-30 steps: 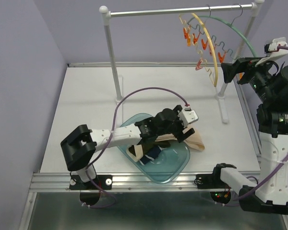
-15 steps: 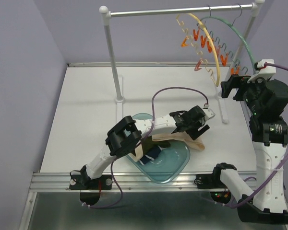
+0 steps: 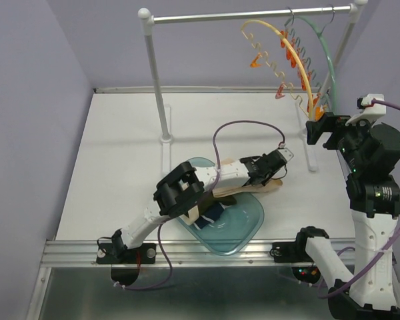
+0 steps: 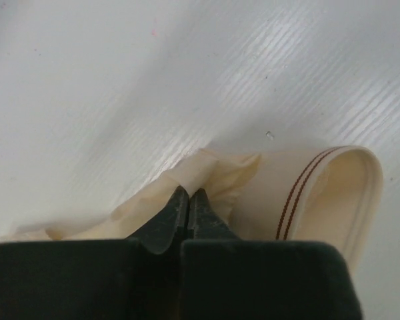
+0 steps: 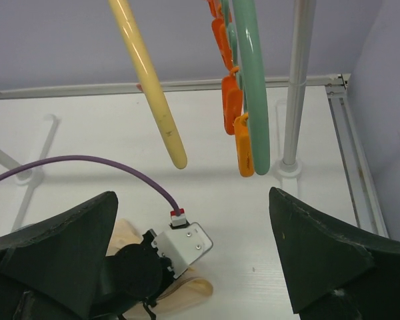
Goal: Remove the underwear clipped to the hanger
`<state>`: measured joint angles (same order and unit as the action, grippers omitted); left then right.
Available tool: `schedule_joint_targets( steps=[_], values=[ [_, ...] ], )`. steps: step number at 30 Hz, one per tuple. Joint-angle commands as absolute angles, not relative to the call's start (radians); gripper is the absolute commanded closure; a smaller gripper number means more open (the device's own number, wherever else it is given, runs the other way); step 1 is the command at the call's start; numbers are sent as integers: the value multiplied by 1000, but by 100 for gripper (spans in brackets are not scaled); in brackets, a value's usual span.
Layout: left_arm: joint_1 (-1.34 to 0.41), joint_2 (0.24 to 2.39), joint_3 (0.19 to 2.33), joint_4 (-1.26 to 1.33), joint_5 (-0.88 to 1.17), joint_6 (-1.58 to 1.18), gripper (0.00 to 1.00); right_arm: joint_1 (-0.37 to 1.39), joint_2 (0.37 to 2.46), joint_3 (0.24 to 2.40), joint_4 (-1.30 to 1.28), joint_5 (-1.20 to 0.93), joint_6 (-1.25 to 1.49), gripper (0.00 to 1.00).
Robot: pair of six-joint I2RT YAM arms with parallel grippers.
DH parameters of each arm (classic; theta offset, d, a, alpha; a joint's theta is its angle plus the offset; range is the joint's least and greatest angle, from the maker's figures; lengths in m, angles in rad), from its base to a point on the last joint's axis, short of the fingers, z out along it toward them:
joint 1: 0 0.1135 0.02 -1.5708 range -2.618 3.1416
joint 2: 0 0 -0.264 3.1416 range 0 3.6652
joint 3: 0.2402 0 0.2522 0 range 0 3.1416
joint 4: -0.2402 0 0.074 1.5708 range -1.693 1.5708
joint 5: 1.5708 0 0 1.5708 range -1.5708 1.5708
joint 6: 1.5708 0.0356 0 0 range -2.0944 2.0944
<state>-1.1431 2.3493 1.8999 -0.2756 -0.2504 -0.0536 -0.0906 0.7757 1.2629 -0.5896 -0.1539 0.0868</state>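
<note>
Left wrist view: we've got the left gripper (image 4: 189, 200) pinching the pale beige underwear (image 4: 300, 193) at lower center. The right gripper (image 5: 192, 200) is spread wide, with the green hanger (image 5: 252, 87) at upper center.

Right gripper (image 5: 191, 197) is observed spread wide, facing yellow hanger (image 5: 150, 87) and green hanger (image 5: 253, 87); orange clips (image 5: 243, 143) are noted beside the latter.

Lavender walls (image 3: 27, 100), white tabletop (image 3: 120, 153), white clothes rack (image 3: 155, 73) at back, aluminium rail (image 3: 73, 252) along near edge.
</note>
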Motion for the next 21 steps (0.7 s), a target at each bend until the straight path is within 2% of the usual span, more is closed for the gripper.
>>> schedule_joint_targets(
  steps=[1, 11, 21],
  values=[
    [-1143, 2159, 1836, -141, -360, -57, 100, -94, 752, 1244, -583, -143, 101, 0],
    [-1141, 1599, 1496, 184, -463, -14, 100, -92, 701, 1190, -594, -66, 100, 0],
    [-1137, 1114, 1207, 199, -273, -21, 100, -92, 667, 1085, -594, -5, 100, 0]
  ],
)
